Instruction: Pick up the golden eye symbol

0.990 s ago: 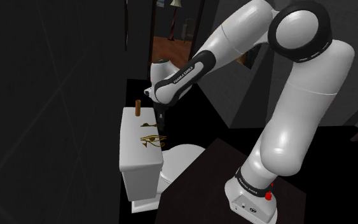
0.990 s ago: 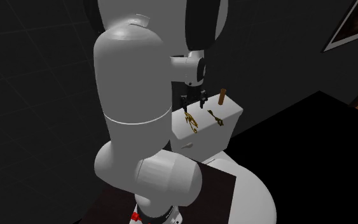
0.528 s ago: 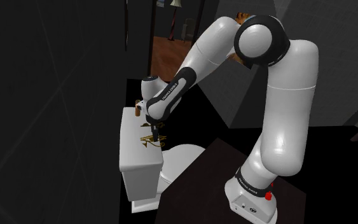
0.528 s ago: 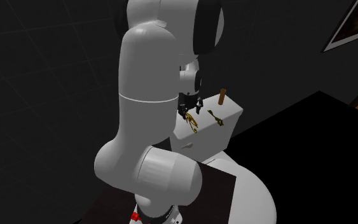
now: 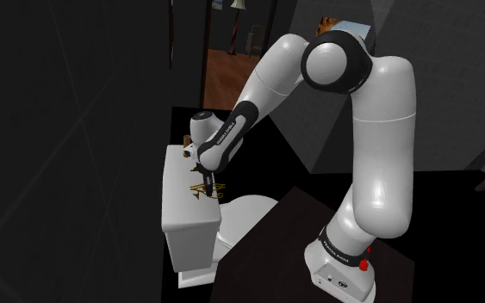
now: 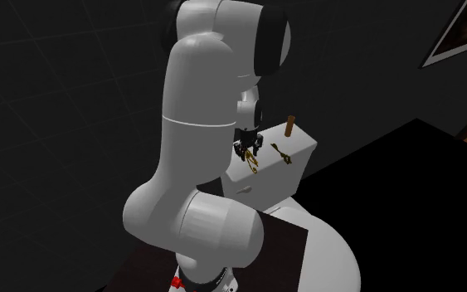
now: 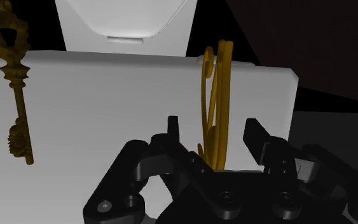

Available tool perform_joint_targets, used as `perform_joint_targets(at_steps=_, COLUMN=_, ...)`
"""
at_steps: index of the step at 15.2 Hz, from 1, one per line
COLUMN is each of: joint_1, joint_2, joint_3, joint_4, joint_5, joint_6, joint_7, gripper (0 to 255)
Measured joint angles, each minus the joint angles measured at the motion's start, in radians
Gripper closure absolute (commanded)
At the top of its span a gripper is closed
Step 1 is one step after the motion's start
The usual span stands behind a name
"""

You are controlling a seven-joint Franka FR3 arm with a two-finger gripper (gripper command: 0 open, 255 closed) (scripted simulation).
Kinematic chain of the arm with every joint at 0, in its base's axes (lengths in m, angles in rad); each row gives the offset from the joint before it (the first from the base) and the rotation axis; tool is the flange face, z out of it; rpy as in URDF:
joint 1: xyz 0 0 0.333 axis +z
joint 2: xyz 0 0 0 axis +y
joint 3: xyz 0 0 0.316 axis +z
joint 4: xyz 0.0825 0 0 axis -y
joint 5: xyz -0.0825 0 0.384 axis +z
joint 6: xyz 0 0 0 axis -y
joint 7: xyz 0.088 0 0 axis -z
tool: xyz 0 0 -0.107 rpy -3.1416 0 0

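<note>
Golden: one eye symbol (image 7: 224, 89), one key (image 7: 20, 102).

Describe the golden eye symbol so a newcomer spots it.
Find the white toilet tank; two golden pieces lie on its flat lid. The eye symbol is the thin looped shape straddled by the open gripper, not the ornate key beside it.

Shiny golden metal-look eye symbol (image 7: 224, 102), duller golden key (image 7: 18, 83), smooth matt white tank lid (image 7: 107, 102), glossy white arm (image 5: 378, 129)
</note>
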Motion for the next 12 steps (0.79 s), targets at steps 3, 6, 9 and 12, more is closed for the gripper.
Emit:
perform_joint_targets(at_steps=3, joint_1=0.0, joint_2=0.002, joint_3=0.0, joint_4=0.001, joint_5=0.0, joint_6=0.002, joint_7=0.0, gripper=255)
perform_joint_targets(at_steps=6, joint_1=0.0, joint_2=0.003, joint_3=0.0, joint_4=0.001, joint_5=0.0, joint_6=0.003, joint_7=0.0, gripper=255)
perform_joint_targets(at_steps=9, joint_1=0.0, joint_2=0.002, joint_3=0.0, joint_4=0.0, joint_5=0.0, joint_6=0.002, joint_7=0.001, gripper=255)
perform_joint_targets(at_steps=12, joint_1=-0.002, joint_2=-0.025, joint_3=0.002, joint_4=-0.006, joint_5=0.003, joint_6=-0.019, joint_7=-0.004, gripper=255)
